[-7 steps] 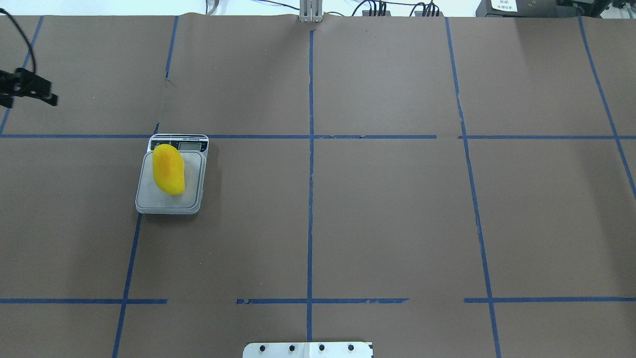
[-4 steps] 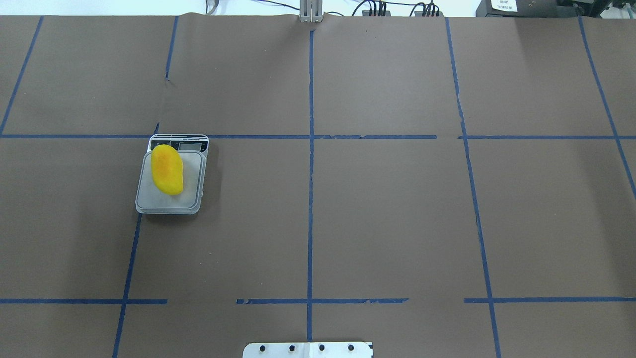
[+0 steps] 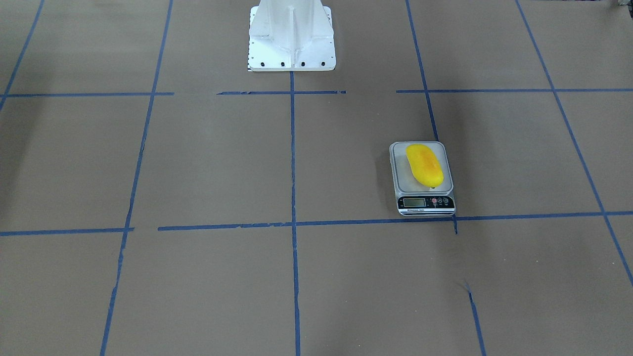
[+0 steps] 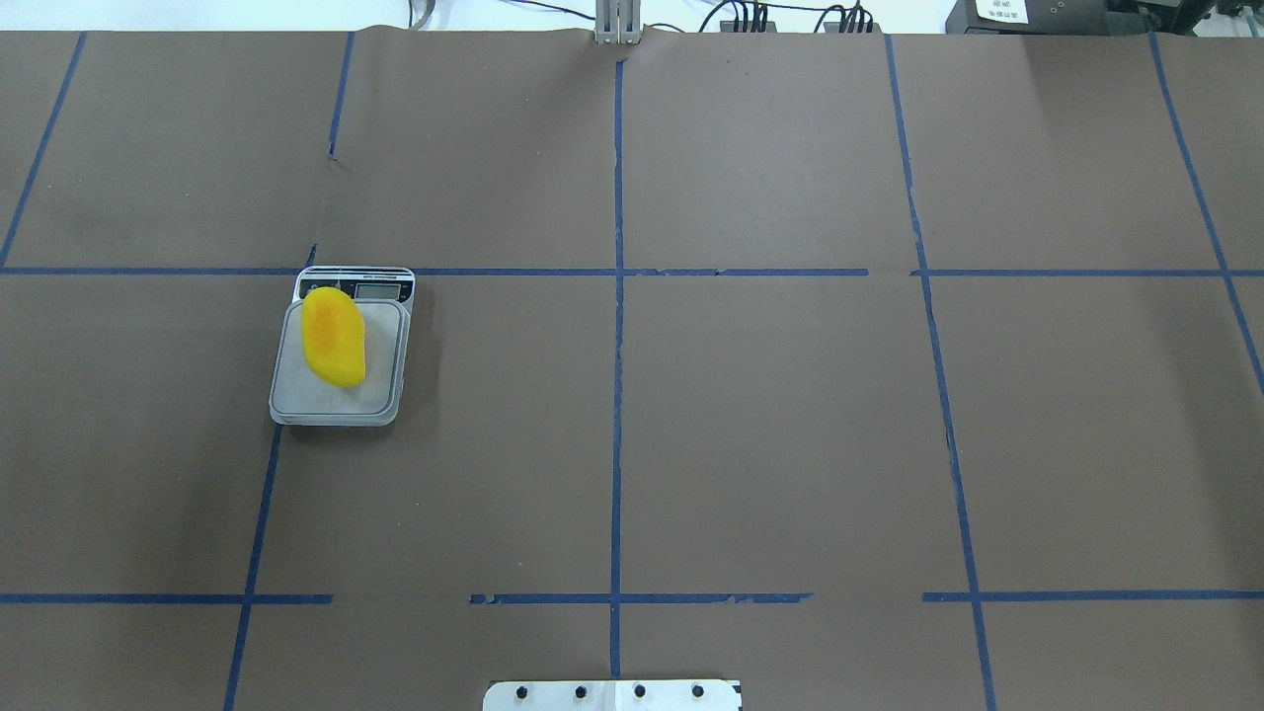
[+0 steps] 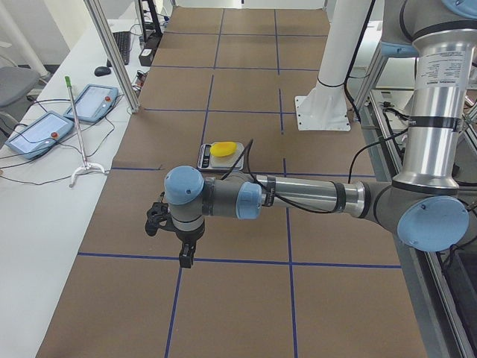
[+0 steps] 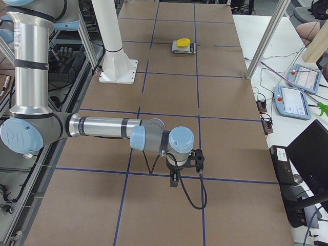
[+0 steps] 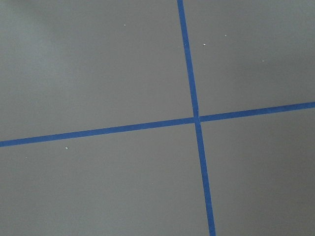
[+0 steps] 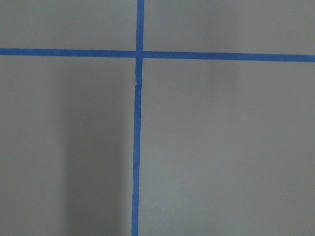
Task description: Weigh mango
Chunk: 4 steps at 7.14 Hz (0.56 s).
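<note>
The yellow mango [image 4: 333, 336] with an orange blush lies lengthwise on the grey scale [image 4: 296, 400], left of the table's middle, with nothing touching it. It also shows in the front view [image 3: 424, 164] on the scale [image 3: 406, 184], with the display toward that camera. My left gripper [image 5: 170, 237] shows only in the exterior left view, low over the paper and well away from the scale [image 5: 205, 158]; I cannot tell if it is open or shut. My right gripper [image 6: 185, 166] shows only in the exterior right view, far from the mango [image 6: 182, 42]; its state is also unclear.
Brown paper with a blue tape grid covers the table. The white robot pedestal [image 3: 292, 34] stands at the near middle edge. Tablets [image 5: 37, 133] and cables lie on the side bench. Both wrist views show only paper and tape crossings.
My left gripper was at the overhead view's left edge a second ago and has since moved out of that view. The mango and scale have stayed put.
</note>
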Each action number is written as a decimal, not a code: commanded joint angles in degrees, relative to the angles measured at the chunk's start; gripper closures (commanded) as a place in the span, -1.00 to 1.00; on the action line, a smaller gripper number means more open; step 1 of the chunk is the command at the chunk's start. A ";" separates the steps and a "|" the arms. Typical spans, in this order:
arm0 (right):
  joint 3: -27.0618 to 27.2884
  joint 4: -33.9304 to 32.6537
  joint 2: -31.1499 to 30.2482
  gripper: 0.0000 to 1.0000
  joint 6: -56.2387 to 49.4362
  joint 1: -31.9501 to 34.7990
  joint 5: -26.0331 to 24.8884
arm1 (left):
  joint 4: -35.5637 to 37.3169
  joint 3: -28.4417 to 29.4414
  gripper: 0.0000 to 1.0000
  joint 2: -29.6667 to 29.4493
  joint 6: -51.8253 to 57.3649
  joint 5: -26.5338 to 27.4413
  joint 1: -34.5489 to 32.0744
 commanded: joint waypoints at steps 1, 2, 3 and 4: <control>0.00 0.00 0.05 -1.00 0.00 0.00 0.00 | 0.49 -0.63 -1.00 0.48 -1.04 0.03 -0.04; 0.00 0.00 0.05 -1.00 0.00 0.00 0.00 | 0.40 -1.08 -1.00 0.75 -1.04 -0.06 0.05; 0.00 0.00 0.05 -1.00 0.00 0.00 0.00 | 0.49 -1.17 -1.00 0.84 -1.04 -0.06 0.05; 0.00 0.00 0.05 -1.00 0.00 0.00 0.00 | 0.40 -1.26 -1.00 1.19 -0.86 0.03 0.05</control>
